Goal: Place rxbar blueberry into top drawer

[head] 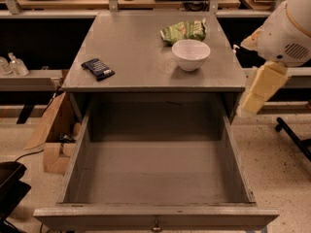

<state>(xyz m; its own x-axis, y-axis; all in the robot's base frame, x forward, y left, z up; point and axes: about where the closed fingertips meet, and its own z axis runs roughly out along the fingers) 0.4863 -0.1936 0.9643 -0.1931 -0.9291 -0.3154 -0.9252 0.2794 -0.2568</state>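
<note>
The rxbar blueberry, a small flat dark bar with pale print, lies on the left part of the grey cabinet top. The top drawer is pulled wide open below it. Its inside is bare, and its front panel with a small knob is at the bottom edge. My gripper is in view, open. Its white wrist and cream fingers show at the right edge, beside the drawer's right wall and above the floor.
A white bowl and a green chip bag sit at the right rear of the cabinet top. Cardboard boxes stand on the floor to the left. A black object is at the bottom left. Benches run behind.
</note>
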